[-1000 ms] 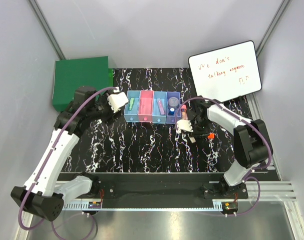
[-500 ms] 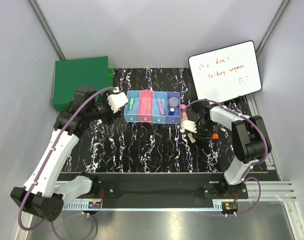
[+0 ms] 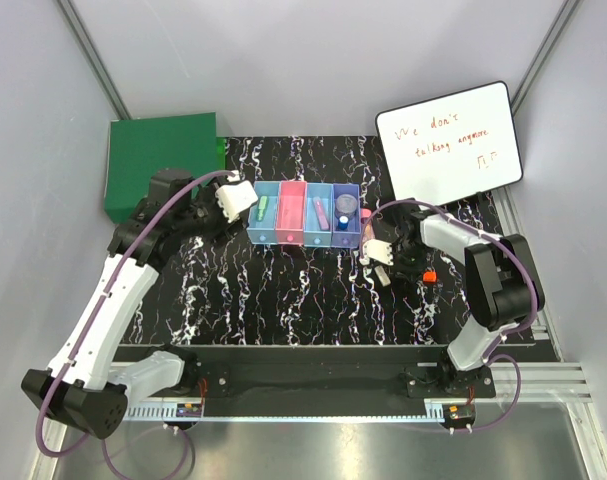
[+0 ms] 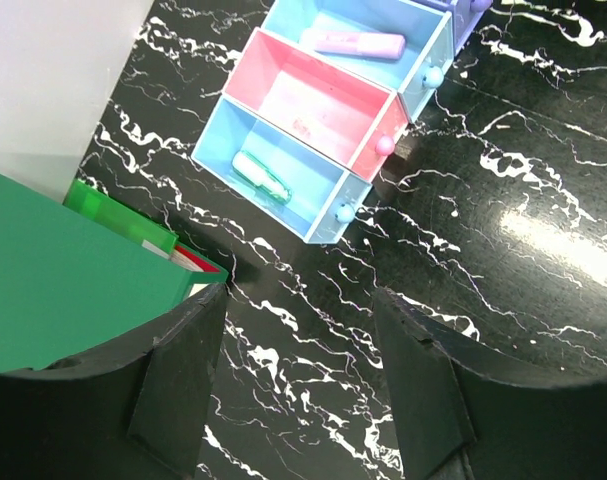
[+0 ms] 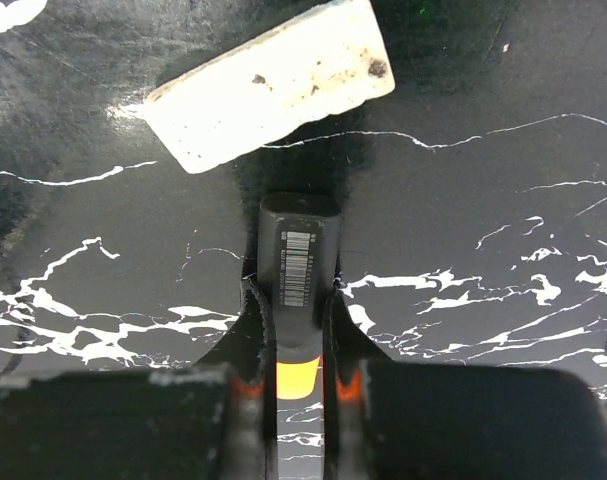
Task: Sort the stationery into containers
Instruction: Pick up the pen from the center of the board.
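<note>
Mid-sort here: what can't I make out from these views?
Left wrist: purple bin cut off by the top edge, contents unseen there.
Right wrist: dark marker, rear end hidden behind the right gripper body.
Top external: green box, inside hidden by its own top.

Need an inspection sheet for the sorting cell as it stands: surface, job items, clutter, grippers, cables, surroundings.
Surface: black marbled table, with a glare patch in the left wrist view.
Job's things: four joined bins. Green stick in the end blue bin; pink bin looks empty; pink marker in the next blue bin; disc and blue piece in the purple bin. Pink-capped tube lies outside, beside the purple bin.
Clutter: scuffed white block just ahead of the held marker.
Grippers: left gripper open, empty, short of the bins; right gripper shut on a dark barcoded marker.
Cables: purple cable along each arm; no snag seen.
Surroundings: green box, whiteboard, grey walls.
</note>
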